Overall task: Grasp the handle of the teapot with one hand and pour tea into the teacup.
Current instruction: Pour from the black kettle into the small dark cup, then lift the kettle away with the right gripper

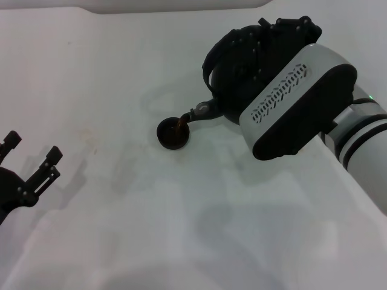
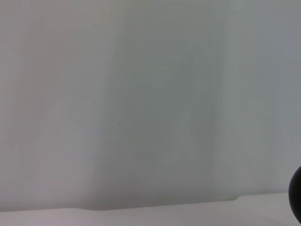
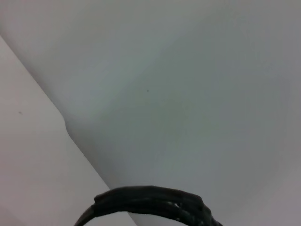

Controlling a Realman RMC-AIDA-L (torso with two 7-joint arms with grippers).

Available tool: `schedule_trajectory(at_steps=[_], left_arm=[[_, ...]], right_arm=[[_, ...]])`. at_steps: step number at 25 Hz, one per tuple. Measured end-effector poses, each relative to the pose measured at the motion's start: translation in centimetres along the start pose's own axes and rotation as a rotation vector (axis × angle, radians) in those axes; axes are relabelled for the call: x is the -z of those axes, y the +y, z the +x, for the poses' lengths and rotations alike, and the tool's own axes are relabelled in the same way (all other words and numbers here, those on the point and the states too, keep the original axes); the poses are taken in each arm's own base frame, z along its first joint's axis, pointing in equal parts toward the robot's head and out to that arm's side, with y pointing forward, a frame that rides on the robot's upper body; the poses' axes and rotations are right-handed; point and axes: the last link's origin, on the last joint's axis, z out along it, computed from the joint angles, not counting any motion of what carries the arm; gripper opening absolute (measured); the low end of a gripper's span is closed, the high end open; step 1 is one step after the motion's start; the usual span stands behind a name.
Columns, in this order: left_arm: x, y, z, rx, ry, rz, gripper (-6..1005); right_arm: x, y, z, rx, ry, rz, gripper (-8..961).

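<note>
The matte-black teapot (image 1: 233, 72) hangs tilted above the table at the right in the head view, its short spout (image 1: 199, 113) dipped over the teacup (image 1: 173, 134). Brown tea (image 1: 181, 125) shows at the cup's rim under the spout. My right gripper (image 1: 284, 29) is shut on the handle (image 1: 208, 63), with its fingers mostly hidden behind the white and black wrist housing. The right wrist view shows the ribbed handle (image 3: 150, 202) mostly against the grey backdrop behind the table. My left gripper (image 1: 30, 151) rests open and empty near the table's left edge, far from the cup.
The white tabletop (image 1: 121, 229) stretches around the cup. A dark rounded edge (image 2: 297, 195) shows in the left wrist view; I cannot tell what it is. My right forearm (image 1: 363, 139) crosses the right side.
</note>
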Motion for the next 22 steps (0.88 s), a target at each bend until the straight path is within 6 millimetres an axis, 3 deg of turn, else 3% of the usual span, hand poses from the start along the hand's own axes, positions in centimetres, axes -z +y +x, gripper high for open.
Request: schedule_trajectory(at_steps=[22], left_arm=[[-0.24, -0.04, 0.15, -0.004, 0.006, -0.004, 860]], right_arm=[[0.23, -0.21, 0.31, 0.026, 0.032, 0.038, 106]])
